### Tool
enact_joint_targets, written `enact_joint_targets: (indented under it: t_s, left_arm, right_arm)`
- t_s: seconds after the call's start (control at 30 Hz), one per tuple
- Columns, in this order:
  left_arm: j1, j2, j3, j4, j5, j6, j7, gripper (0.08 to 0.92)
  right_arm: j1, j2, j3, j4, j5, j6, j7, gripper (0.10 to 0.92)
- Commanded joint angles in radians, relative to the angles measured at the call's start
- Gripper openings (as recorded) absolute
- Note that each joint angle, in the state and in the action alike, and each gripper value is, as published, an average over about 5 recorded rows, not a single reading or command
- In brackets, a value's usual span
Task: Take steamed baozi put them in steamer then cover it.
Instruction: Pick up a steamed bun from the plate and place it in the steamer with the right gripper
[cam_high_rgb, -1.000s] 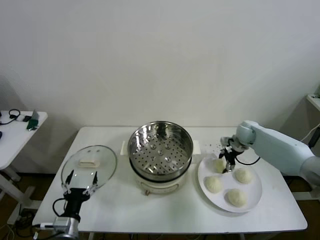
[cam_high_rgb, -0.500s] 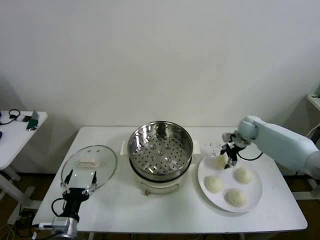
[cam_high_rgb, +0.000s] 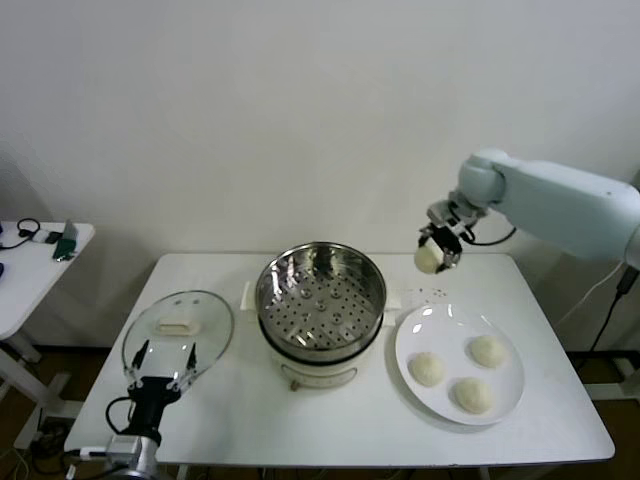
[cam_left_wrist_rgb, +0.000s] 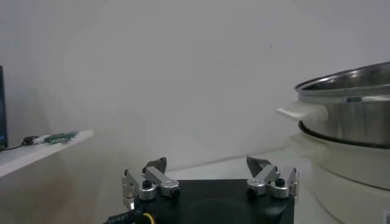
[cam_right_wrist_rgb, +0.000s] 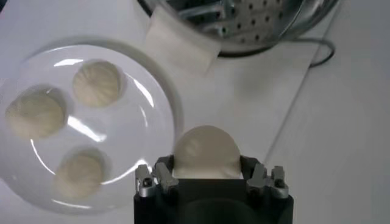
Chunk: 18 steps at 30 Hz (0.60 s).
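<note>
At the left edge of the counter, my left tool waits raised and idle with its fingers spread and nothing between them, well above the level of the cover, which lies flat on the counter with its cream handle up, well apart from the work for now. Just to the right of it stands the steamer, its perforated tray bare, no bun in it yet. Further right, up in the air above the gap between the steamer and the plate, my right tool is clamped on one steamed baozi; the wrist view shows the bun seated squarely between the two fingers, with the steamer's side handle and rim beyond it. Below and to the right, three more buns rest on the plate. So I judge I am in the first carry: one bun lifted, none delivered, cover untouched. What comes next, as I see it, is to bring the right tool leftward over the steamer's rim, keeping clear of the steel wall, lower it to the tray off-centre so that room is left for the other three, then let go gently so the soft dough is not squashed or stuck to a finger.
</note>
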Motion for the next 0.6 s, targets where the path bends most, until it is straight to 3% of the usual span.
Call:
enact_joint_targets:
  t_s: [0.03,0.4,0.6]
  left_arm:
    - [0.005,0.004,0.000,0.001,-0.005,-0.002,0.000,0.823]
    - [0.008,0.015,-0.002,-0.002,-0.027,0.003,-0.006,0.823]
    - [0.006,0.020,-0.009,-0.017,-0.031,0.010,-0.007,0.823]
  right_arm:
    - [0.134,0.171,-0.006,0.102,-0.139,0.171,0.003,0.704]
    - [-0.040,0.367,0.101,0.022,-0.386,0.253,0.021,0.708]
    - [-0.153,0.426,0.123,-0.066,-0.437,0.259,0.019,0.712]
